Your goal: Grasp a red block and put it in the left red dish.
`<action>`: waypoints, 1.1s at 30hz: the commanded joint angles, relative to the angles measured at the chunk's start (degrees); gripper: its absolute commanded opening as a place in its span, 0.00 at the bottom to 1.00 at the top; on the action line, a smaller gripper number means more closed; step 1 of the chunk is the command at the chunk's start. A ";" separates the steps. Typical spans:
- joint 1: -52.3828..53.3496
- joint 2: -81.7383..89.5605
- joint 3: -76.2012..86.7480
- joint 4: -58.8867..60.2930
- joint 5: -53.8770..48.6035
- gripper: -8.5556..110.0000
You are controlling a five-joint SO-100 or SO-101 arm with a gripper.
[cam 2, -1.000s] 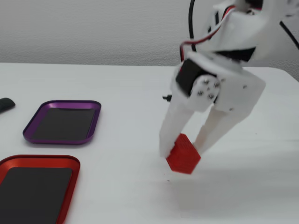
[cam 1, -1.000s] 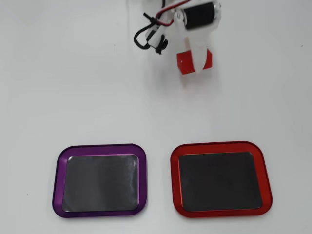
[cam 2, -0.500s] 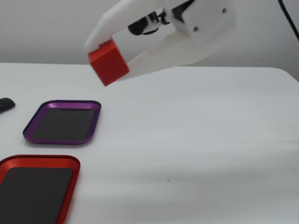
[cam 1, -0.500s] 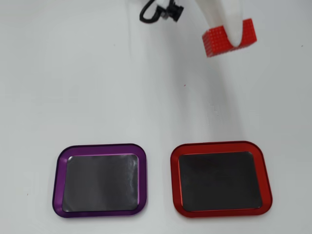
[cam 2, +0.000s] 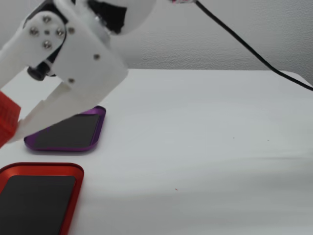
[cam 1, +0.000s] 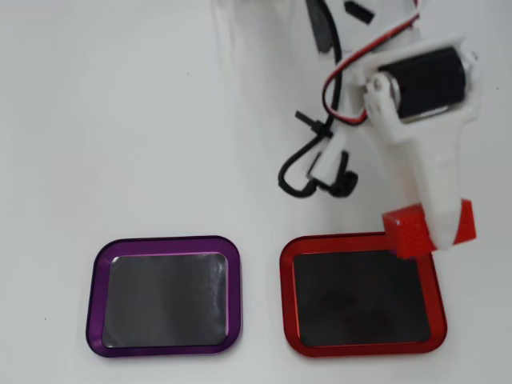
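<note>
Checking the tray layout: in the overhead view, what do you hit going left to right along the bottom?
Purple tray → red dish → red block, held in the gripper over the dish's upper right corner.

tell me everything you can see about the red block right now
The red block is a small bright red brick with a finely studded surface. The gripper holds it clamped between white fingers, one finger covering its middle in the overhead view. It hangs off the table, over the top right corner of the red dish. In the fixed view only its edge shows at the left border.
</note>
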 commanded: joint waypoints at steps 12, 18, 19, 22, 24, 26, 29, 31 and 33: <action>3.96 -11.34 -13.89 5.98 -2.20 0.07; 4.04 -11.25 -13.54 6.86 -2.20 0.07; 4.04 -11.25 -13.54 7.91 -2.20 0.07; 3.87 -11.25 -14.24 11.78 -2.20 0.07; 3.78 -11.25 -14.24 13.71 -2.20 0.07; 3.69 -11.16 -14.24 15.82 -2.29 0.07; 3.43 -11.16 -14.24 17.23 -6.24 0.07; 3.43 -11.16 -14.24 17.05 -7.65 0.07; 3.52 -11.16 -14.24 16.88 -7.73 0.07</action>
